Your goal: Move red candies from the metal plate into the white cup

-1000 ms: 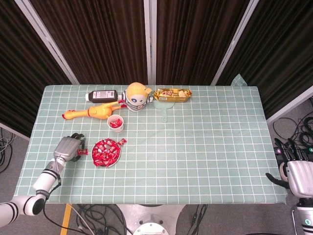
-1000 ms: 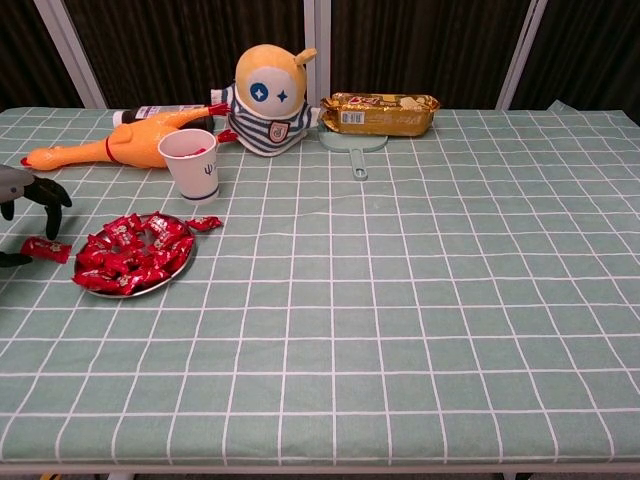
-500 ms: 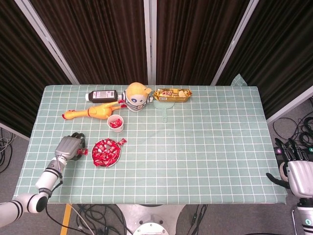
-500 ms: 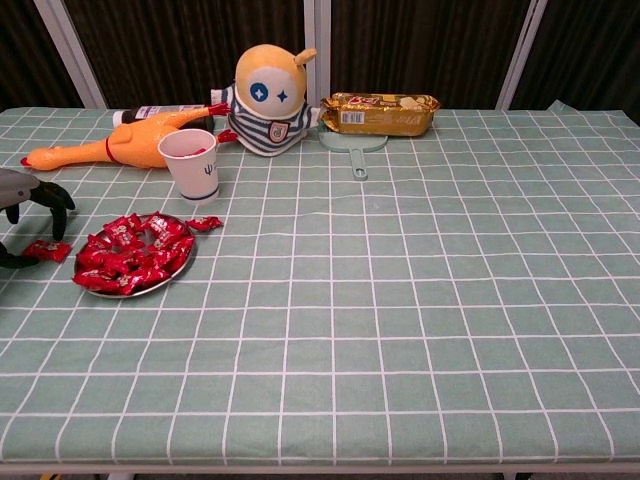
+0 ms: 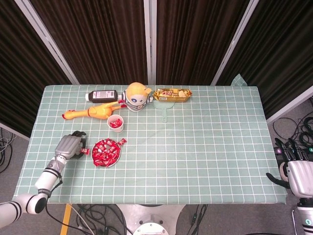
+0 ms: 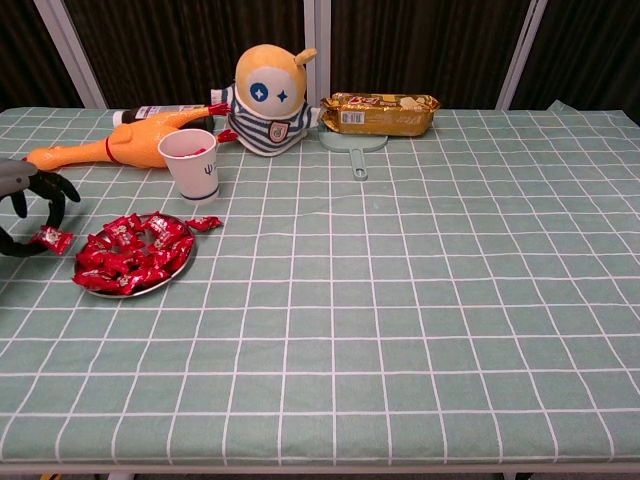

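Heaping red in crinkled wrappers, the candies filled the metal plate at the left of the chest view, with one stray candy on the cloth just beside its rim and the white cup standing behind it, red showing inside. Your left hand sat at the far left edge, dark fingers curled around a single wrapped candy. Your right hand hung off the table at the lower right of the head view; its fingers were spread open.
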### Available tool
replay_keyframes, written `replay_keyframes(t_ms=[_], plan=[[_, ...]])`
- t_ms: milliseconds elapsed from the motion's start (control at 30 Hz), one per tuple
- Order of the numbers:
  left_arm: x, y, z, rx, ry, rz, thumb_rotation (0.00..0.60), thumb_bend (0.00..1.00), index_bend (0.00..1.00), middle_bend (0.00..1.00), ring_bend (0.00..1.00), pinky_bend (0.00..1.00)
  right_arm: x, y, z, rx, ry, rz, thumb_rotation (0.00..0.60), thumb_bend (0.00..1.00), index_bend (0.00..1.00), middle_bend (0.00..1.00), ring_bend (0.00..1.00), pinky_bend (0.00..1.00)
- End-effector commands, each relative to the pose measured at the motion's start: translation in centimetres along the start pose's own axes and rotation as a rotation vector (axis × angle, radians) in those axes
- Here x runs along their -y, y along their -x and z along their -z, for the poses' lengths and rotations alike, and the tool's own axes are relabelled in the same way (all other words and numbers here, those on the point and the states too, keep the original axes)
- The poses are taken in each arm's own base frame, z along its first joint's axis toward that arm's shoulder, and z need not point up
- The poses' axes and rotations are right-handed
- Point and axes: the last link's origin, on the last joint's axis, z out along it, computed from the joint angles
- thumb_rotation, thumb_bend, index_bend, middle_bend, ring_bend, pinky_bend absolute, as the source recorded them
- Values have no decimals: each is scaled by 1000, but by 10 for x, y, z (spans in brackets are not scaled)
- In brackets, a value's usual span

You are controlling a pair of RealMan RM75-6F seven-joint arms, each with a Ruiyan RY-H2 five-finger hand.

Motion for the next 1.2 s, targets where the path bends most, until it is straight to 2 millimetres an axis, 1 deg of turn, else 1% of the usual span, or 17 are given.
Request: replay_keyframes(t_ms=[33, 100, 233, 333, 433, 533, 633, 933, 1033, 1200], plan=[[-5, -29, -2, -85, 37, 72, 600, 352, 639, 291, 169, 376, 0, 0, 0, 2, 1, 0, 600, 29, 14, 199, 8, 184], [-11, -43, -7, -118, 58, 86, 600, 352, 629, 291, 170, 375, 0, 0, 0, 3, 1, 0, 600, 28, 14, 199, 8, 184], [-32, -72, -25, -163, 116, 96, 600, 352, 616, 292, 169, 375, -1, 1, 0, 3, 3, -2, 600, 28, 13, 199, 8, 184], [-49, -88, -40, -176, 147, 82, 600, 352, 614, 292, 169, 374, -3, 1, 1, 3, 10, -3, 600, 28, 14, 199, 8, 184], [-64, -97, -54, -175, 162, 51, 600, 352, 611, 292, 169, 373, -5, 1, 2, 3, 18, -3, 600, 28, 13, 199, 9, 184], [-74, -100, -69, -160, 152, 10, 600, 354, 607, 292, 169, 371, -7, 1, 3, 3, 21, -4, 600, 28, 14, 199, 9, 184], [-81, -100, -79, -147, 137, 17, 600, 356, 602, 292, 169, 371, -8, 1, 4, 2, 26, -5, 600, 29, 14, 199, 8, 184], [-94, -94, -91, -96, 132, 5, 600, 362, 573, 292, 169, 369, -11, 2, 3, 5, 35, -7, 600, 28, 13, 199, 8, 184], [-97, -91, -93, -77, 128, -1, 600, 362, 533, 287, 169, 369, -12, 2, 3, 6, 37, -8, 600, 28, 14, 199, 8, 184], [-97, -94, -92, -89, 124, -3, 600, 364, 388, 269, 170, 367, -12, 2, 3, 5, 38, -8, 600, 29, 14, 199, 9, 184]])
